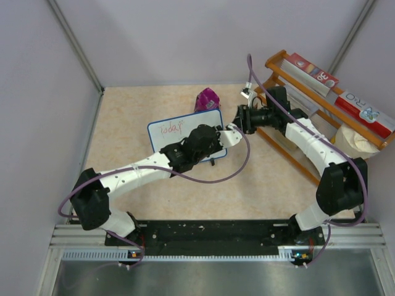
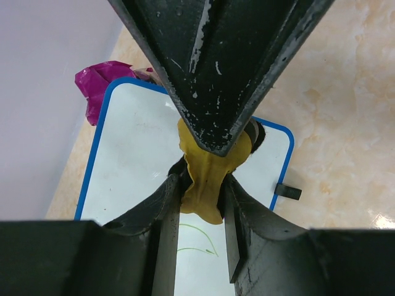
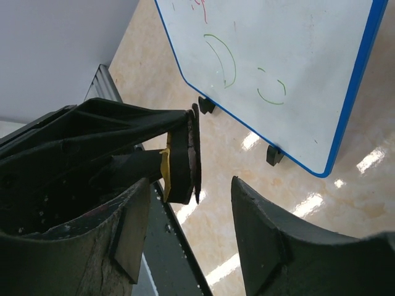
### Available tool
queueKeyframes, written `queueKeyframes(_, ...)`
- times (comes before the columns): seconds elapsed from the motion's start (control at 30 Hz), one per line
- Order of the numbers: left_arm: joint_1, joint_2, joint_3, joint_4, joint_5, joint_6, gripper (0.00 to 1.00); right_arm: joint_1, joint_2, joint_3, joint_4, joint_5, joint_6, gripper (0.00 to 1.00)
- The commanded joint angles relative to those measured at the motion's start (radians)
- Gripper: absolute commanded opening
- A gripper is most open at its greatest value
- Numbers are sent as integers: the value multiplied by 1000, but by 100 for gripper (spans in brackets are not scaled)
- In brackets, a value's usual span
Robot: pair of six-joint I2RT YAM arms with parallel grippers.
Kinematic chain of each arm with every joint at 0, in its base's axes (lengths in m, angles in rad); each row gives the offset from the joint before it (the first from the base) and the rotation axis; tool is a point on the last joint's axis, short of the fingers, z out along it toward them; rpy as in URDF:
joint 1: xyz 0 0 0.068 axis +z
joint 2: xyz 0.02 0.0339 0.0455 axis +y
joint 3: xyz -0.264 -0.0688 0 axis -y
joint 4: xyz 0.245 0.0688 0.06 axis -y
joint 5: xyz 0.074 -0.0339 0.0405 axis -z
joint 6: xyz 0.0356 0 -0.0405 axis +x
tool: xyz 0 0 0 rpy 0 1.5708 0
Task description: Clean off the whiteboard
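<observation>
The left arm [image 1: 133, 172] is reaching from its base at the near left, slanting toward the middle, with its forearm lying low and the left wrist [image 1: 197, 145] pointing to the right. The left tool [image 2: 202, 184] is pinching a yellow eraser [image 2: 210, 166] between its 2 fingers [image 2: 162, 209], with the jaws drawn almost together. The right arm [image 1: 311, 145] is folding at its upper joint and stretching away and leftward, so the 2 tools are meeting nearly tip to tip. The right tool [image 3: 192, 188] is holding its jaws apart, and its 2 fingers [image 3: 265, 246] are framing the left tool's tip.
</observation>
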Motion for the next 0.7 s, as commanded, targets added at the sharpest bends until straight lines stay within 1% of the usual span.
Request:
queueKeyframes(0.0, -10, -13, 41, 49, -24, 1, 4, 19, 12, 50, 32, -17, -7, 53)
queueKeyframes(0.2, -14, -11, 45, 51, -51, 1, 4, 26, 15, 42, 31, -22, -17, 47)
queueKeyframes(0.5, -17, -20, 45, 51, -50, -6, 4, 34, 29, 50, 29, -43, -21, 41)
queueKeyframes(0.67, -19, -23, 42, 53, -41, -12, 5, 37, 31, 59, 28, -56, -27, 32)
